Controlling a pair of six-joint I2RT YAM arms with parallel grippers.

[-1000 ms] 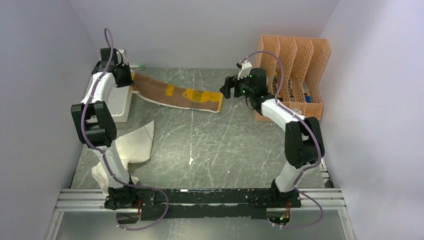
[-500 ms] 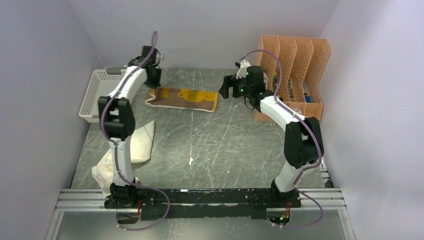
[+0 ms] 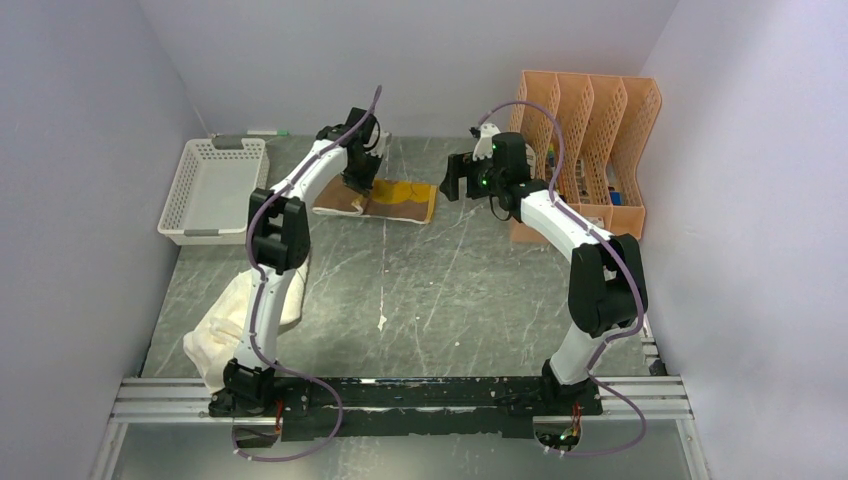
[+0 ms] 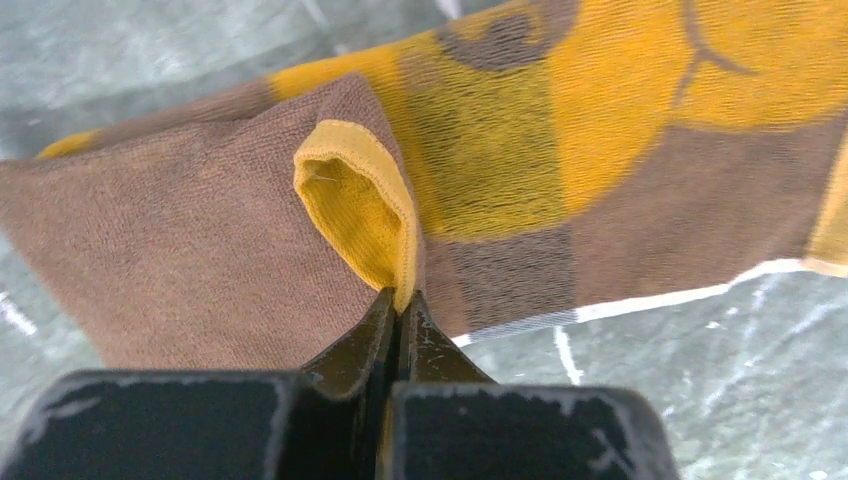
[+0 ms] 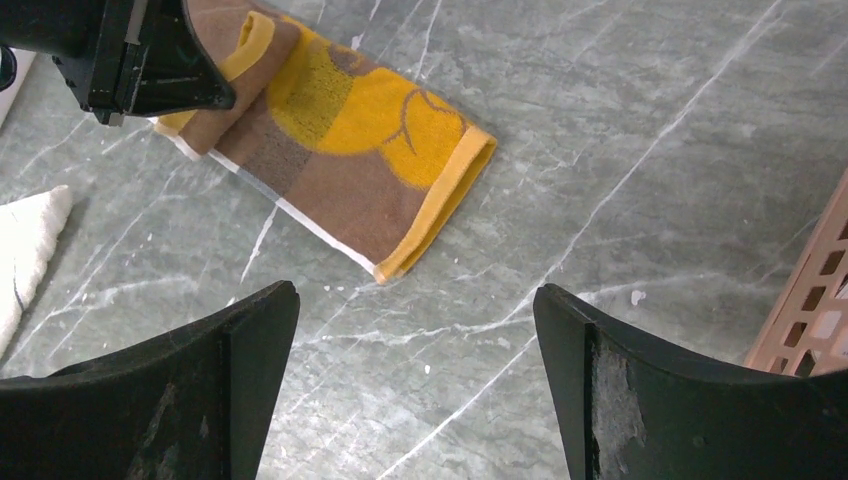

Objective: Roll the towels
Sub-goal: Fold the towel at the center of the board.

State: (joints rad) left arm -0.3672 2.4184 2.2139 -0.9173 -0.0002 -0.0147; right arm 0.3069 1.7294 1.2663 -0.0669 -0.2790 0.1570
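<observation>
Grey marbled worktop (image 3: 450,290) fills a pale-walled booth, with a white mesh basket (image 3: 172,200) at its far left and an orange lattice file rack (image 3: 600,120) standing against the right wall.

The mustard-and-brown towel (image 3: 405,198) lies flat at the far middle of the worktop, between the two arms' tips. Its pale edge runs along the near side and a yellow band closes its right end. Its left end is turned over onto the rest of the cloth, so brown cloth lies over the yellow pattern there.

The left pincer (image 4: 400,310) is closed on this towel. In the left wrist view, its dark fingers (image 4: 350,350) meet tip to tip around a small raised loop of the yellow hem, which stands up from the folded brown layer. The left arm reaches from the near left across to the towel's left half.

The right pincer (image 5: 415,300) is spread wide and holds nothing. In the right wrist view, its two fingers frame bare worktop just short of the towel's right end, apart from the cloth. It is held well above the worktop.

The cream towel (image 3: 225,320) lies rumpled at the near left of the worktop, beside the left arm's base and partly under that arm, well apart from the other towel.
</observation>
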